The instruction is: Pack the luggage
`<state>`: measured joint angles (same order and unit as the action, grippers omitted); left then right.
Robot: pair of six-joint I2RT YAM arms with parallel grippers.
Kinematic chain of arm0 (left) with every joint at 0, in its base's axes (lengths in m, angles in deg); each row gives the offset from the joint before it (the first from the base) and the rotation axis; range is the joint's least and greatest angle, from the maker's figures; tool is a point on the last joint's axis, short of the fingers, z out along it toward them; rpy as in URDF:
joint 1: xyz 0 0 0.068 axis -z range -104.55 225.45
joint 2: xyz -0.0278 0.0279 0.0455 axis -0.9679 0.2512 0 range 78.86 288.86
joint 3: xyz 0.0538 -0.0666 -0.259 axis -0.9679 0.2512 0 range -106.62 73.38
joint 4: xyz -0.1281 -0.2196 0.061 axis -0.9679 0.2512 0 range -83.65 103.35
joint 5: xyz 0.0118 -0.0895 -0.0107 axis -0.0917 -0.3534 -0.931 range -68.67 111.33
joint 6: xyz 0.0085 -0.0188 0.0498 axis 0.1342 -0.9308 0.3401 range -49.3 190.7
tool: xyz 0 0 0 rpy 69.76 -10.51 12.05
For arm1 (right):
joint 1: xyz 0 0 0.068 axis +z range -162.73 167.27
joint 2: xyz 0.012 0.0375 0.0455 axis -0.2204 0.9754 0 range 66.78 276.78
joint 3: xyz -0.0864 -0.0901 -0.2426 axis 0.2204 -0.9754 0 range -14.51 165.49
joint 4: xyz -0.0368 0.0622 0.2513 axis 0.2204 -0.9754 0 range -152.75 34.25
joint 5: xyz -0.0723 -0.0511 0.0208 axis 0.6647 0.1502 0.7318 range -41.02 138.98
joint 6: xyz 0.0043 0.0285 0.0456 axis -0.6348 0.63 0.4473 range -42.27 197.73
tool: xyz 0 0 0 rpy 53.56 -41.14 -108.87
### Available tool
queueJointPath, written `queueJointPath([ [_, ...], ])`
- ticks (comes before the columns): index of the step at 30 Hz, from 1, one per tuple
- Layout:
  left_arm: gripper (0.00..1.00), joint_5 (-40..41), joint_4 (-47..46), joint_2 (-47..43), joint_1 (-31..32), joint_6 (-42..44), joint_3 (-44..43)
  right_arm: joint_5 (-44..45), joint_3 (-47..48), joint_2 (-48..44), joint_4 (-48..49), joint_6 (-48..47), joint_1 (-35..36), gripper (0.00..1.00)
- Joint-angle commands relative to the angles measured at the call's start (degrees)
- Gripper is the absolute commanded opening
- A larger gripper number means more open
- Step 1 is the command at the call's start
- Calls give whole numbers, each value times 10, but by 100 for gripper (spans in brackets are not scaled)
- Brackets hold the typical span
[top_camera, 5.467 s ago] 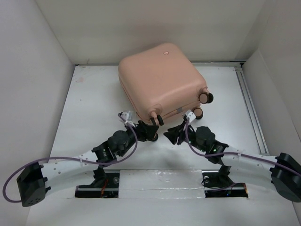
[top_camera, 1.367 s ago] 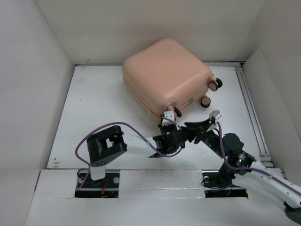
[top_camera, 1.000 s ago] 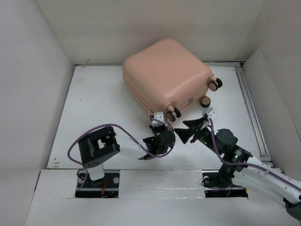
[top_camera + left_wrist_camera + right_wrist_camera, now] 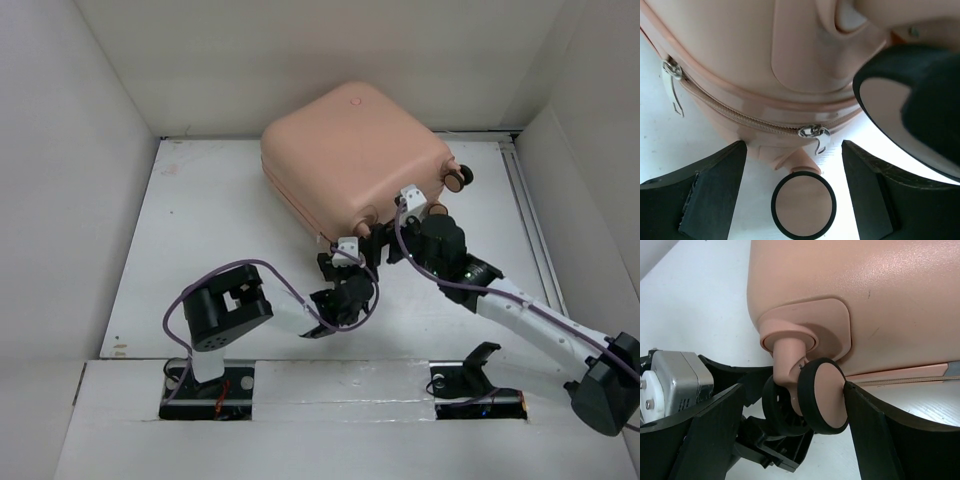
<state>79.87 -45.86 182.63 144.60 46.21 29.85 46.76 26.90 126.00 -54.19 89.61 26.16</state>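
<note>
place: likely a robot lab | evidence: plain white walls point(image 4: 80, 150); white table point(image 4: 220, 220); bolted robot arm point(image 4: 520, 313)

free table point(image 4: 210, 220) left of luggage point(image 4: 350, 160)

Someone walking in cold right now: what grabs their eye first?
The closed peach-pink suitcase, lying flat at the far middle of the table. At its near corner the right pincer stands open astride a wheel, and the left pincer, open too, faces a zipper pull.
</note>
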Motion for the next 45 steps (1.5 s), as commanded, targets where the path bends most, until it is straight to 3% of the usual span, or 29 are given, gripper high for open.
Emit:
queueJointPath([
  [1,72,6,-34,6,-9,-9,-35,-46,31,6,-13,-23,-7,85],
  [10,71,11,-121,6,16,-2,25,-149,37,41,-13,-34,-91,85],
  [13,66,-13,-141,-33,16,-10,70,-186,42,70,-13,-45,-109,83],
  [14,65,-18,-146,-61,21,-30,101,-220,49,83,-13,-45,-117,71],
  [16,65,-33,-153,-89,21,-50,135,-245,54,83,-13,-45,-117,58],
  [18,65,-48,-166,-113,21,-57,176,-263,54,83,-8,-45,-117,28],
  [22,65,-60,-216,-137,27,-24,201,-291,61,77,-2,-45,-85,18],
  [27,65,-60,-286,-120,43,34,201,-310,92,82,-2,-34,-18,12],
  [33,65,-26,-262,-145,43,34,221,-280,139,93,11,-21,80,11],
  [39,61,89,-190,-165,43,15,232,-250,161,99,32,-11,115,11],
  [42,57,126,-101,-165,43,-24,203,-250,171,111,32,-11,115,11],
  [45,59,140,0,-165,43,-107,191,-250,171,116,37,-5,115,11],
])
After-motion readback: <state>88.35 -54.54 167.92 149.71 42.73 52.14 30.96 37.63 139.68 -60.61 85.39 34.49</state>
